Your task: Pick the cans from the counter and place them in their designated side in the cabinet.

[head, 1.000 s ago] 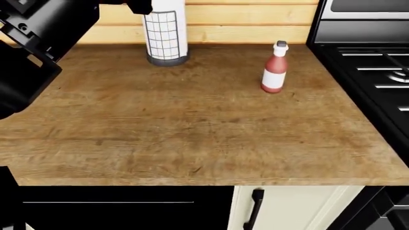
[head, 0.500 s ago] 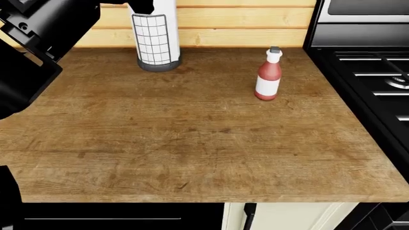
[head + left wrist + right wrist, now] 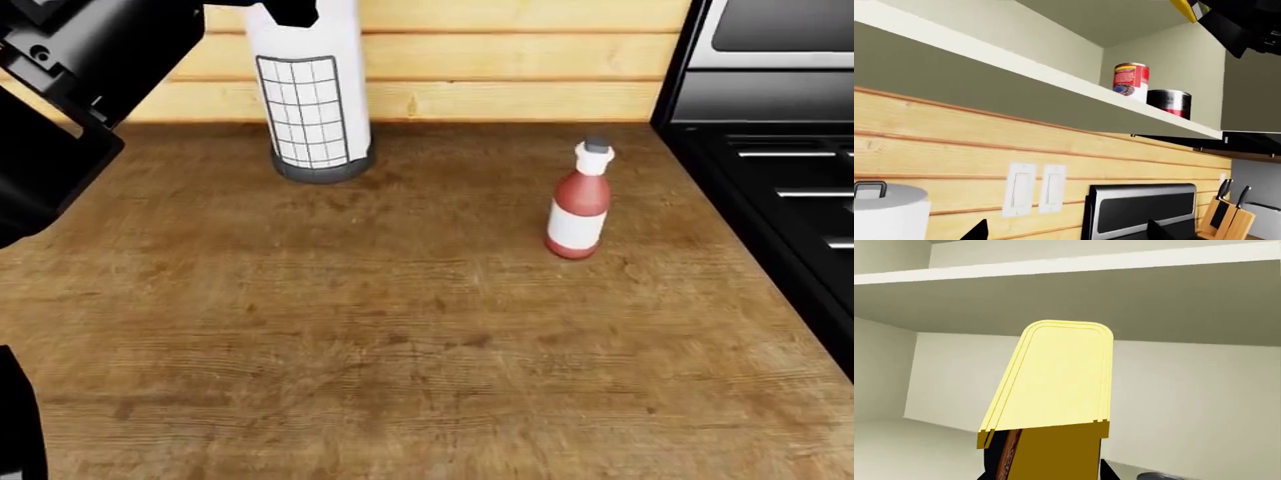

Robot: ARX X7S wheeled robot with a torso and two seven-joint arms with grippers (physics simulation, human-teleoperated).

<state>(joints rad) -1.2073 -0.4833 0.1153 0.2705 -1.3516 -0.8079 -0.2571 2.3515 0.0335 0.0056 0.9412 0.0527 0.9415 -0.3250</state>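
The right gripper holds the yellow tin tight, up high inside the cabinet. The tin hangs in the air and is not on the shelf yet. If the gripper lets go too soon, the tin may drop down to the counter. It may also bump the red-and-white can, which stands on the shelf beside a dark can. The left gripper is wide apart and holds nothing.
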